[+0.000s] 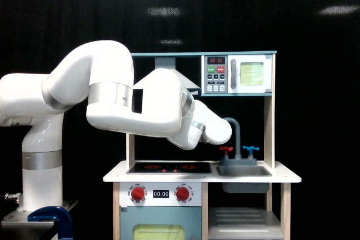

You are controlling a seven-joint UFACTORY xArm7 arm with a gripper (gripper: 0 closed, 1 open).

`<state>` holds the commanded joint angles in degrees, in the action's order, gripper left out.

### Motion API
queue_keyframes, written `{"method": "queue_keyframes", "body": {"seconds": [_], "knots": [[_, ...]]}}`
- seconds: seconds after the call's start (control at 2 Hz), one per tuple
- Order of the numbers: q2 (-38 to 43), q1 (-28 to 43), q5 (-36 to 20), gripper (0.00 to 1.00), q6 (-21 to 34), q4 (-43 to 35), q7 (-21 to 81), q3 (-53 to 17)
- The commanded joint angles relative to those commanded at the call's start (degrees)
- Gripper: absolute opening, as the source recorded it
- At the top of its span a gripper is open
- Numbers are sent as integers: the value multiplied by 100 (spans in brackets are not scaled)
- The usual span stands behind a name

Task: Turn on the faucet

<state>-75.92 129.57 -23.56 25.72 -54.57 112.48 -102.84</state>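
Observation:
The faucet (238,139) is a small grey gooseneck tap standing behind the sink (244,171) on the toy kitchen's counter. Its red handle (226,150) and blue handle (250,150) sit on the grey base. The white arm reaches in from the exterior view's left. Its rounded last link (216,130) hangs just left of the spout and above the red handle, covering the spout's tip. No gripper fingers show; they are hidden behind this link.
A black stove top (169,167) lies left of the sink, with two red round knobs (138,194) and a timer on the front panel below. A toy microwave (236,74) sits above the faucet. A wooden post (269,133) stands to the right. A blue clamp (50,217) is at bottom left.

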Motion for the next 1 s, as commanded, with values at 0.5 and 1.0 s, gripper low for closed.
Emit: {"method": "queue_keyframes", "body": {"seconds": [0.5,1.0], "knots": [[-135,-109,473,100,522,-463,-276,-156],[-338,-204,986,100,1070,-1002,-606,-229]]}}
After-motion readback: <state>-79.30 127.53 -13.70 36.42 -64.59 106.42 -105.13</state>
